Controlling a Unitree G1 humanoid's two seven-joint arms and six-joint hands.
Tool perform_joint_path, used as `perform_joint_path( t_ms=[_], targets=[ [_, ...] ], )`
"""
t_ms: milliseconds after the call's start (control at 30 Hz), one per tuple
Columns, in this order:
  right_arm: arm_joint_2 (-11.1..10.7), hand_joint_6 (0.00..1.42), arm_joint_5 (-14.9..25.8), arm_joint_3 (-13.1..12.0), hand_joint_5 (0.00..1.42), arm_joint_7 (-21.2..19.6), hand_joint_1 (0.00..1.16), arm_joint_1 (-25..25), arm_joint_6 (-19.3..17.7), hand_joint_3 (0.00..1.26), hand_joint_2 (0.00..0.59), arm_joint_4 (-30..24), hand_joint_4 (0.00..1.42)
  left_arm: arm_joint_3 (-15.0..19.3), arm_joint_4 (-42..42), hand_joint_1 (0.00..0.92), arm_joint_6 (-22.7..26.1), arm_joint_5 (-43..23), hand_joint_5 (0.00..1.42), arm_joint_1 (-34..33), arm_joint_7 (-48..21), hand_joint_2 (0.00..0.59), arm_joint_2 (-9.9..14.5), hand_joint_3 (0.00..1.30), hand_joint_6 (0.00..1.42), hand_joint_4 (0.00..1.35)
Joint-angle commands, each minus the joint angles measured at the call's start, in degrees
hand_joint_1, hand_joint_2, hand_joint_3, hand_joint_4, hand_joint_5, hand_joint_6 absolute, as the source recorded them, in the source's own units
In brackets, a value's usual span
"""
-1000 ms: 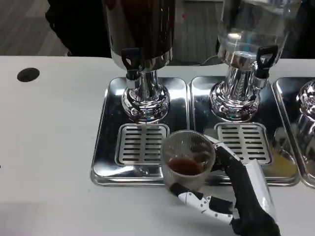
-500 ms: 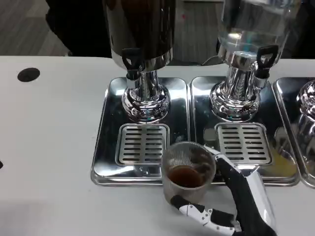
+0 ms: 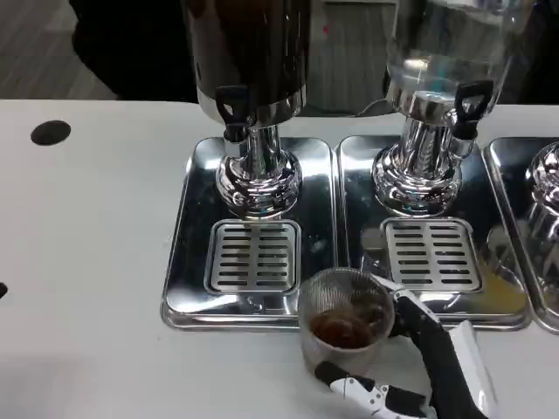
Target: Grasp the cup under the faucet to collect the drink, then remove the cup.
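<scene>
Cup: clear ribbed plastic cup (image 3: 346, 321) with dark brown drink in its bottom, upright, at the near edge of the polished steel drip tray (image 3: 188, 262), clear of the black-handled faucet (image 3: 233, 112).
Hand: right hand (image 3: 417, 367) wraps the cup from its right, fingers clamped on the wall.
Axis: vertical; keep level.
Judgement: filling done, removal under way.

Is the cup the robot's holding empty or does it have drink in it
It has drink in it: a shallow pool of dark brown liquid sits at the bottom of the clear cup, well below the rim. The right hand grips it upright.
</scene>
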Motion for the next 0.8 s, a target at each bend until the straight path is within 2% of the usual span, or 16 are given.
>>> perform_joint_path(
  t_ms=[33,633,800],
  targets=[
    [0.07,0.46,0.03,-0.46,0.43,-1.93,0.84,-1.26,-3.84,0.35,0.225,2.07,0.37,0.26,-1.09,0.000,0.88,0.42,0.00,0.04,-0.67,0.000,0.38,0.00,0.00,0.00],
    [-0.16,0.46,-1.39,-0.56,0.43,-4.27,0.84,-3.31,-7.06,0.35,0.234,10.64,0.37,-0.03,-2.09,0.000,1.49,0.50,0.00,-0.20,-0.86,0.000,0.30,0.00,0.00,0.00],
    [-0.41,0.43,-0.75,-0.53,0.33,-3.84,0.82,-3.45,-8.27,0.24,0.223,11.93,0.25,-0.26,-1.90,0.000,1.64,0.50,0.00,-0.53,-0.98,0.000,0.32,0.00,0.00,0.00]
  ],
)
